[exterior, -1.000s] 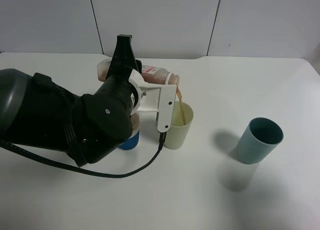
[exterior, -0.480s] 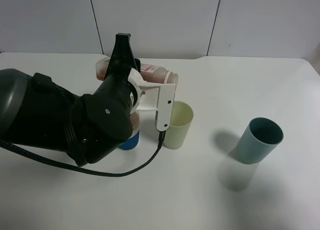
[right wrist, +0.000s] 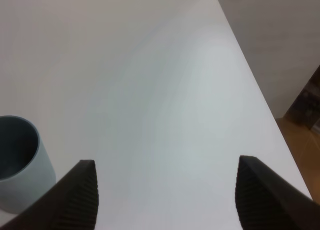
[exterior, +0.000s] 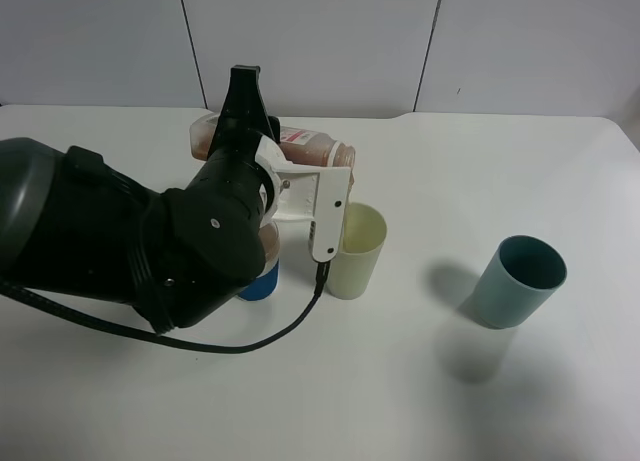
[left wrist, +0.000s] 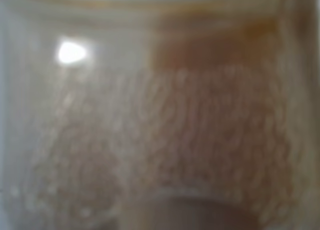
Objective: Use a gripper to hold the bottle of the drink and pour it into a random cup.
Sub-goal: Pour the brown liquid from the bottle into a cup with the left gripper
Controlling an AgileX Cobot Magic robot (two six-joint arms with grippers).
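Exterior high: bottle (exterior: 310, 149) sideways in L gripper (exterior: 250, 139), neck abv cup (exterior: 358, 256).

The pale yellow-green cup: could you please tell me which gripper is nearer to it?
Left. The left gripper holds the bottle tipped right above the cup; the right gripper hangs open near the teal cup, farther away.

The left arm (exterior: 100, 231), bulky and covered in a hard black casing, reaches in from the left side, with its wrist rolled sideways. The left hand (exterior: 262, 149), with black jaws, is clamped on the bottle (exterior: 315, 151). A black cable (exterior: 250, 347) hangs from it. The right hand (right wrist: 167, 200) has its dark fingers (right wrist: 80, 197) spread wide apart and holds nothing.
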